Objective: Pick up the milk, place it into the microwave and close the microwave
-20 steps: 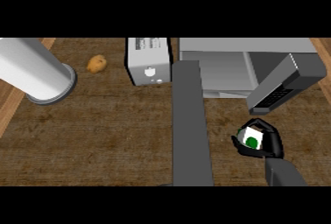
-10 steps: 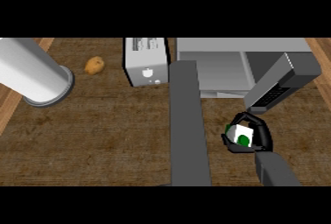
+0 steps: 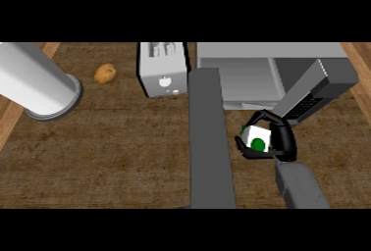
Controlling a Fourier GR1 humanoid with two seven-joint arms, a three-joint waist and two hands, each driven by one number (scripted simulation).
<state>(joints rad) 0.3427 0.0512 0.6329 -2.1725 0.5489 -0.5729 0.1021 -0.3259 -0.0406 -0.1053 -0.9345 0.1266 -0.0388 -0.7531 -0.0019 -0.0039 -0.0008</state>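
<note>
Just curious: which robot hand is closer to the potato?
I can only judge one: the right robot hand, curled round the milk, is far right of the potato. No left hand shows, only a grey arm in between.

A kitchen counter seen from above: a brown wood-grain worktop (image 3: 109, 147) carries a white toaster (image 3: 163, 73) at upper centre, a grey microwave (image 3: 261, 73) with its door (image 3: 319, 93) swung open at upper right, and a potato (image 3: 105, 73) at upper left.
</note>
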